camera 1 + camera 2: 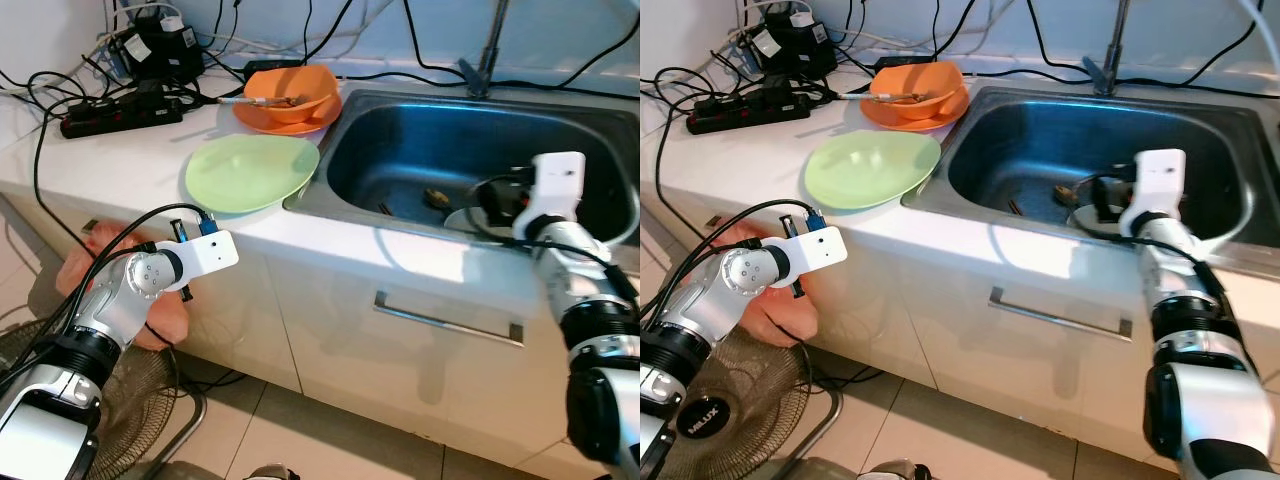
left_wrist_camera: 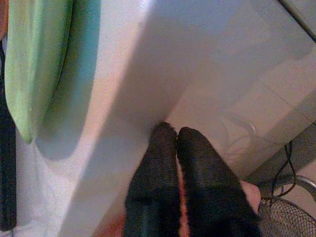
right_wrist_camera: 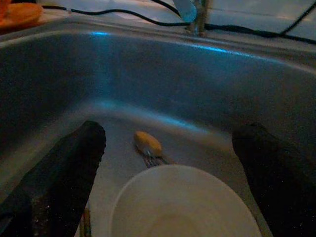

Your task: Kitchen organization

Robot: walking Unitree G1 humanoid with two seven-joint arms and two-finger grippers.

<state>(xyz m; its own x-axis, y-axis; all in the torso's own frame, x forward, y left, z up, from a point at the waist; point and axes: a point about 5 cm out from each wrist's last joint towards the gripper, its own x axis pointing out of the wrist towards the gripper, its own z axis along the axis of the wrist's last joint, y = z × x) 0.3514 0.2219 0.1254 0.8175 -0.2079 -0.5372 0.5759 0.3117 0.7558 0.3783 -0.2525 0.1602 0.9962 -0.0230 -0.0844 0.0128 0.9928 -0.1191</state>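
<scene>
My right claw (image 3: 168, 163) hangs spread wide over the round white dish (image 3: 185, 205) in the steel sink (image 1: 420, 150); it looks wet, slick, breakable, so I'd pinch its rim. Left claw (image 2: 177, 140) is pressed closed, empty.

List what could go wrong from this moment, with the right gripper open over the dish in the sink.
1. The right gripper is spread wide over the white bowl; closing on its smooth rim, the fingers may slip off.
2. A fork lies just beyond the bowl and could be knocked or caught.
3. The green plate hangs over the sink edge; a bump from the lifting arm could tip it in.
</scene>
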